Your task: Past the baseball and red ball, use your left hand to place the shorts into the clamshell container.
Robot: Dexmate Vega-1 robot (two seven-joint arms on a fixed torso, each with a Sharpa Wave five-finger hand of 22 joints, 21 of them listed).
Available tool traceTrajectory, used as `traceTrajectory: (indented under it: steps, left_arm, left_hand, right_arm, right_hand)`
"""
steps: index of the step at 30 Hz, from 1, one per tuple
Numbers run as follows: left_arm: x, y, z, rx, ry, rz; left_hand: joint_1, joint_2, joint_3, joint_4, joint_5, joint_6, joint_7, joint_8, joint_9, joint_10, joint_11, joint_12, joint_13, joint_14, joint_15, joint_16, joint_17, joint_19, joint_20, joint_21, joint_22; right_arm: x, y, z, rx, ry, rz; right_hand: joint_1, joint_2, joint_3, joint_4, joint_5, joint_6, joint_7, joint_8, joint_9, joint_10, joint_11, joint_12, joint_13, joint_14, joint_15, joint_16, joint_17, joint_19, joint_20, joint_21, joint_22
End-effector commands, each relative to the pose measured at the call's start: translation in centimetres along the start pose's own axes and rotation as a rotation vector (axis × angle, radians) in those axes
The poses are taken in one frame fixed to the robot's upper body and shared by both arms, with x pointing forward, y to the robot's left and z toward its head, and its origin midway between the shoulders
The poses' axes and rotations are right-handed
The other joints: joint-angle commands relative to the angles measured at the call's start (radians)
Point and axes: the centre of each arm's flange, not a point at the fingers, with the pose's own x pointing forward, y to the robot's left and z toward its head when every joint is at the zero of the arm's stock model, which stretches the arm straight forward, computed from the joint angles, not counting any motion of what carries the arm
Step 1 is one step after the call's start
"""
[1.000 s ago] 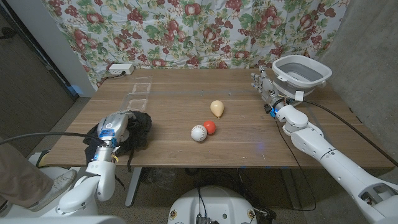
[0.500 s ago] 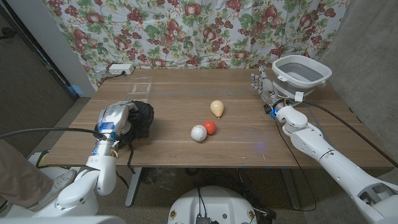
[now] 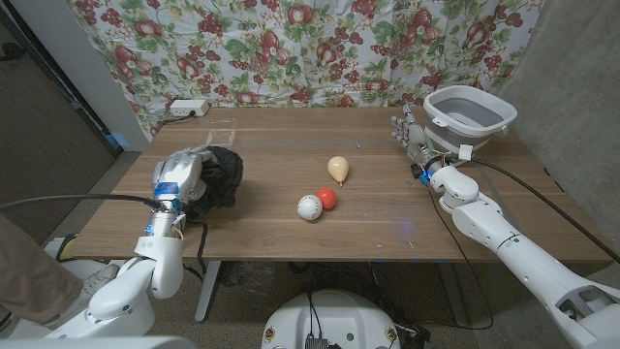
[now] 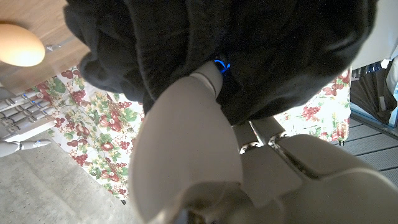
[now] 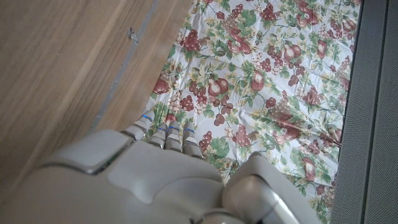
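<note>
Shorts (image 3: 215, 177), a bunched black bundle, sit in the grasp of the left hand (image 3: 180, 174) at the left side of the wooden bench (image 3: 387, 208), the fingers (image 4: 210, 76) clenched into the cloth as the left wrist view shows close up. Whether the bundle touches the bench cannot be told. Just beyond it lies the clear clamshell container (image 3: 219, 143), near the far left part of the bench. Around the middle a baseball (image 3: 309, 206) and a red ball (image 3: 327, 197) lie touching, with a pale pear-shaped thing (image 3: 337, 170) a little behind them. On the right, the right hand (image 3: 415, 136) stands beside a grey tub (image 3: 470, 112), fingers released and straight, holding nothing.
</note>
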Motion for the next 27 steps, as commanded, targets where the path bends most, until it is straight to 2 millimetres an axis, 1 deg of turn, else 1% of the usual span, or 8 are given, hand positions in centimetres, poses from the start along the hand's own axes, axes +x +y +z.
traceTrajectory:
  steps: [1, 6, 10, 12, 13, 15, 27]
  left_arm:
    - [1.1, 1.0, 0.1, -0.005, -0.025, 0.054]
    - [1.6, 1.5, 0.2, -0.009, -0.031, 0.071]
    - [2.2, 1.9, 0.4, -0.025, -0.039, 0.082]
    - [2.4, 2.1, 0.5, -0.035, -0.038, 0.082]
    - [2.6, 2.2, 0.5, -0.036, -0.046, 0.085]
    - [2.9, 2.5, 0.7, -0.043, -0.050, 0.086]
    - [4.3, 3.9, 0.8, -0.065, -0.059, 0.111]
  left_hand:
    - [0.006, -0.012, 0.022, 0.004, 0.007, 0.078, 0.056, 0.003, -0.010, 0.027, -0.001, 0.002, -0.009, 0.141, -0.184, -0.001, 0.334, 0.048, -0.211, 0.371, 0.263]
    - [0.005, -0.019, 0.028, 0.004, 0.008, 0.088, 0.053, 0.003, -0.019, 0.042, -0.002, 0.003, -0.017, 0.151, -0.183, -0.002, 0.333, 0.054, -0.209, 0.367, 0.257]
    - [0.005, -0.022, 0.031, 0.003, 0.008, 0.090, 0.057, 0.003, -0.021, 0.044, -0.003, 0.003, -0.018, 0.155, -0.183, -0.005, 0.332, 0.056, -0.209, 0.367, 0.255]
    - [0.004, -0.024, 0.034, 0.004, 0.008, 0.092, 0.057, 0.003, -0.023, 0.049, -0.001, 0.003, -0.022, 0.162, -0.182, -0.008, 0.327, 0.057, -0.209, 0.365, 0.253]
    - [0.003, -0.027, 0.035, 0.005, 0.008, 0.092, 0.056, 0.003, -0.024, 0.055, 0.006, 0.003, -0.026, 0.167, -0.180, -0.010, 0.321, 0.060, -0.210, 0.363, 0.250]
    - [0.002, -0.030, 0.037, 0.005, 0.009, 0.097, 0.061, 0.006, -0.023, 0.059, 0.003, 0.003, -0.029, 0.172, -0.182, -0.014, 0.316, 0.064, -0.209, 0.364, 0.249]
    - [-0.004, -0.041, 0.042, 0.007, 0.009, 0.091, 0.062, 0.008, -0.019, 0.059, 0.005, 0.002, -0.030, 0.182, -0.178, -0.017, 0.304, 0.084, -0.210, 0.348, 0.230]
  right_arm:
    - [0.2, 0.0, 0.1, 0.000, -0.001, 0.002]
    - [0.3, -0.1, 0.2, -0.001, 0.000, 0.001]
    - [0.5, -0.1, 0.2, -0.006, 0.001, 0.005]
    - [0.6, -0.1, 0.3, -0.003, 0.004, 0.007]
    - [0.6, -0.1, 0.4, -0.008, 0.003, 0.010]
    - [0.7, -0.1, 0.4, -0.010, 0.002, 0.013]
    - [1.1, -0.6, 0.7, -0.014, 0.000, 0.010]
  right_hand:
    - [0.008, 0.011, 0.006, 0.001, 0.002, 0.008, 0.003, 0.002, 0.002, 0.004, 0.003, 0.005, 0.003, 0.003, -0.003, 0.003, 0.001, 0.003, 0.002, 0.004, 0.005]
    - [0.011, 0.012, 0.007, 0.000, 0.002, 0.009, 0.003, 0.003, 0.002, 0.004, 0.001, 0.006, 0.003, 0.004, -0.004, 0.003, 0.001, 0.005, 0.003, 0.004, 0.005]
    - [0.013, 0.013, 0.009, -0.001, 0.001, 0.010, 0.003, 0.003, 0.002, 0.005, 0.003, 0.006, 0.003, 0.003, -0.004, 0.003, 0.001, 0.008, 0.001, 0.006, 0.005]
    - [0.015, 0.013, 0.010, -0.002, 0.001, 0.010, 0.005, 0.002, 0.002, 0.004, 0.003, 0.005, 0.003, 0.004, -0.003, 0.003, 0.002, 0.026, -0.008, 0.012, 0.005]
    - [0.015, 0.013, 0.011, -0.002, 0.000, 0.010, 0.005, 0.002, 0.002, 0.004, 0.003, 0.005, 0.003, 0.004, -0.002, 0.003, 0.002, 0.031, -0.010, 0.014, 0.005]
    - [0.016, 0.013, 0.011, -0.003, 0.000, 0.010, 0.007, 0.002, 0.002, 0.004, 0.004, 0.005, 0.003, 0.004, -0.001, 0.003, 0.002, 0.032, -0.011, 0.014, 0.005]
    - [0.019, 0.013, 0.013, -0.004, -0.001, 0.011, 0.007, 0.002, 0.002, 0.006, 0.007, 0.005, 0.003, 0.003, -0.002, 0.002, 0.002, 0.027, -0.009, 0.011, 0.006]
